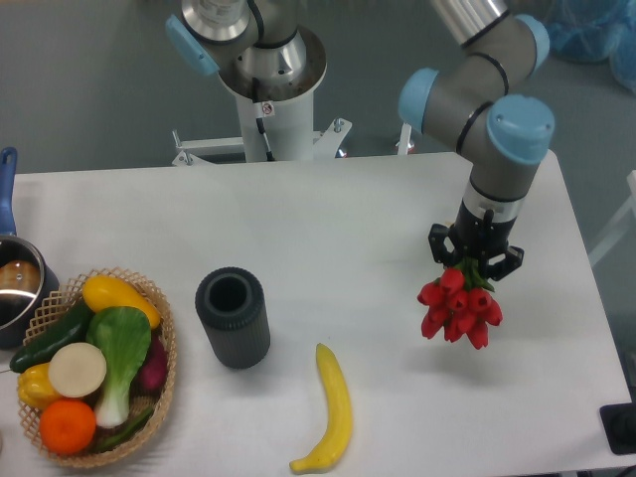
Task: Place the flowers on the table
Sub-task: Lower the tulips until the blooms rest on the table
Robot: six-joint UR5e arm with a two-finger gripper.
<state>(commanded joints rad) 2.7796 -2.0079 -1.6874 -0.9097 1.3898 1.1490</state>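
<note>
1. The gripper (475, 260) is clamped around the flowers (460, 309).
2. Red buds hang over the right of the table (328, 224); stems are hidden in the fingers.
3. Whether the buds touch the table is unclear.

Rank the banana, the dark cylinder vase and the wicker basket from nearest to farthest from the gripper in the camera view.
Measured from the gripper holding the flowers:
1. Banana, lower left of it, near the front edge.
2. Dark cylinder vase, farther left, mid-table.
3. Wicker basket, at the far left.
</note>
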